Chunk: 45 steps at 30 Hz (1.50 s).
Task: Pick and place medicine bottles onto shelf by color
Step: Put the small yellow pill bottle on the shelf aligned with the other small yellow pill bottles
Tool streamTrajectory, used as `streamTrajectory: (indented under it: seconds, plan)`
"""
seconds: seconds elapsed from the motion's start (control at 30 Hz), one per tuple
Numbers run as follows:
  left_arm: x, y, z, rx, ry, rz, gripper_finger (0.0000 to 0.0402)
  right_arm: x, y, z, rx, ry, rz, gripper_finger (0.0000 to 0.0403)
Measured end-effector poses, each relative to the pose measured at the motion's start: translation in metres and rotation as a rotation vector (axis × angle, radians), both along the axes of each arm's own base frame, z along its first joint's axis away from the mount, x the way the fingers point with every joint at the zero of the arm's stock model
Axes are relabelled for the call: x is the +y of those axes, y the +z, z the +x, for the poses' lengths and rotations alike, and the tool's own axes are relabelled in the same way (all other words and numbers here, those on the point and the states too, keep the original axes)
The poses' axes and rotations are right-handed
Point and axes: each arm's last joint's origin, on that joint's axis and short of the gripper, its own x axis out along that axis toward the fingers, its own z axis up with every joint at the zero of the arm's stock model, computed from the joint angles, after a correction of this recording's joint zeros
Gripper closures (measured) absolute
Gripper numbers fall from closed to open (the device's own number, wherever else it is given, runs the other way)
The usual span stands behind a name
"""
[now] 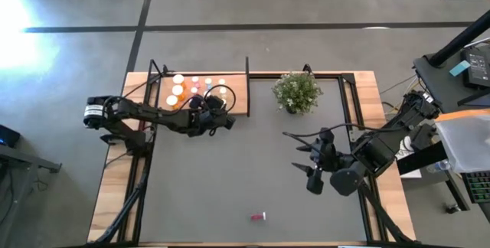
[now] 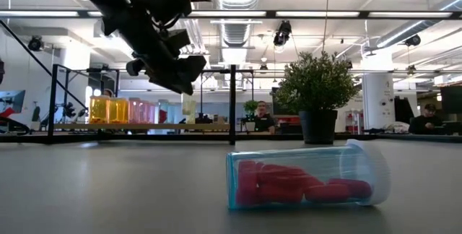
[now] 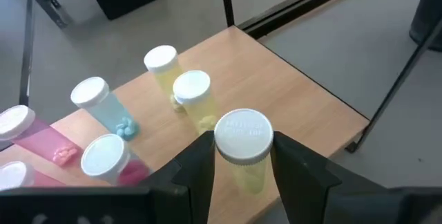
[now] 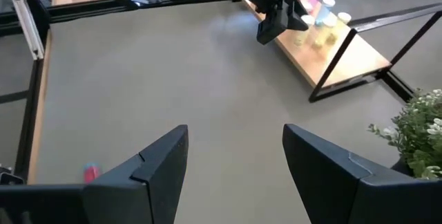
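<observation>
Left wrist view shows the left gripper (image 3: 243,165) clamped on a yellow bottle (image 3: 243,151) just under its white cap, held over the wooden shelf (image 3: 304,106) beside two other yellow bottles (image 3: 190,96). Pale blue and pink ones stand further left. Such a bottle looks light, rigid and smooth-walled, so a grip across the body below the cap seems safest against slipping. On the mat's near edge a blue-tinted bottle of red pills (image 2: 307,178) lies on its side. The right gripper (image 4: 235,165) waits with jaws apart above the mat, right of centre.
</observation>
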Motion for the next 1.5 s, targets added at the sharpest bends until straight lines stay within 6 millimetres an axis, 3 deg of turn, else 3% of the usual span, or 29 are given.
streamTrajectory:
  seconds: [0.7,1.13,1.5]
  plan:
    - [0.001,-0.001,-0.001,-0.056,0.052,-0.020,0.0282,0.000,0.000,0.000,0.000,-0.001,0.011,0.0177]
    - [0.002,-0.016,0.000,-0.007,0.063,-0.014,0.0282,0.000,0.000,0.000,-0.003,-0.001,0.013,0.0177]
    - [0.004,-0.018,0.001,-0.006,0.069,-0.014,0.0282,0.000,0.000,0.000,-0.003,-0.001,0.013,0.0177]
